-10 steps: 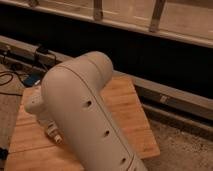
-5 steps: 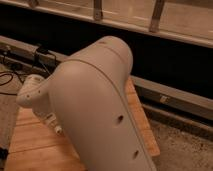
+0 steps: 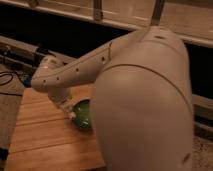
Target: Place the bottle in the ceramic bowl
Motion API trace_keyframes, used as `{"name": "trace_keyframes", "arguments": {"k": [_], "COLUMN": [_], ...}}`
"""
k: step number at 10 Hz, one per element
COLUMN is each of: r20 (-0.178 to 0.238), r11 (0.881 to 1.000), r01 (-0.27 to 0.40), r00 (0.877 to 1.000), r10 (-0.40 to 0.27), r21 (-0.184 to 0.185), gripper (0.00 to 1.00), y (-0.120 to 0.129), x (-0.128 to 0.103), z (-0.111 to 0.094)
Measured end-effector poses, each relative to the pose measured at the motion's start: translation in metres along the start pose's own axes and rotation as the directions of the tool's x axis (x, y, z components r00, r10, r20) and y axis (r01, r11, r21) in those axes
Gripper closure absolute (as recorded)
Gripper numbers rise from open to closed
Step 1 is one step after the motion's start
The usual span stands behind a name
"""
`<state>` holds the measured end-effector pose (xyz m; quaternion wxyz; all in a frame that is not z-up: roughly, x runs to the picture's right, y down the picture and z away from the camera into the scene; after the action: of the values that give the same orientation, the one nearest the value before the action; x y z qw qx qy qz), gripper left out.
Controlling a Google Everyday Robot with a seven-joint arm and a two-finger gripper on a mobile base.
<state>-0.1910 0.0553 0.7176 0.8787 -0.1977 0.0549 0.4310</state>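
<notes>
The green ceramic bowl (image 3: 83,116) sits on the wooden table (image 3: 42,135), partly hidden behind my large white arm (image 3: 145,100). The arm reaches from the right foreground out to the left, bends at the wrist (image 3: 49,76) and points down. My gripper (image 3: 68,108) is at the bowl's left rim in view, well above the table. The bottle does not show clearly; a small whitish piece at the gripper's tip overlaps the bowl's edge in view, high above it, and I cannot tell whether it is the bottle.
Black cables (image 3: 9,77) lie on the floor left of the table. A dark wall with a metal rail (image 3: 22,47) runs behind the table. A light ledge with metal posts (image 3: 97,11) is at the top.
My arm has swung up and to the right, uncovering the green bowl. The wrist and gripper have moved right and up toward the bowl.
</notes>
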Motion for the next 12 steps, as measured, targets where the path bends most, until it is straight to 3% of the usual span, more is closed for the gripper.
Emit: {"name": "trace_keyframes", "arguments": {"k": [2,3,8,9,12], "r20": [0.018,0.018,-0.016,-0.016,-0.017], "r11": [0.998,0.997,0.991,0.991,0.991], "r01": [-0.061,-0.078,-0.117,-0.117,-0.119], "r00": [0.998,0.997,0.993,0.993,0.993], "r10": [0.061,0.078,0.116,0.117,0.119], "r21": [0.000,-0.007,-0.069,-0.069,-0.067], "gripper": [1.00,1.00,0.96,0.93,0.64], "y": [-0.036,-0.040,-0.032,-0.032,-0.034], "x": [0.032,0.041,0.067,0.067,0.068], "z": [0.009,0.019,0.082,0.081,0.082]}}
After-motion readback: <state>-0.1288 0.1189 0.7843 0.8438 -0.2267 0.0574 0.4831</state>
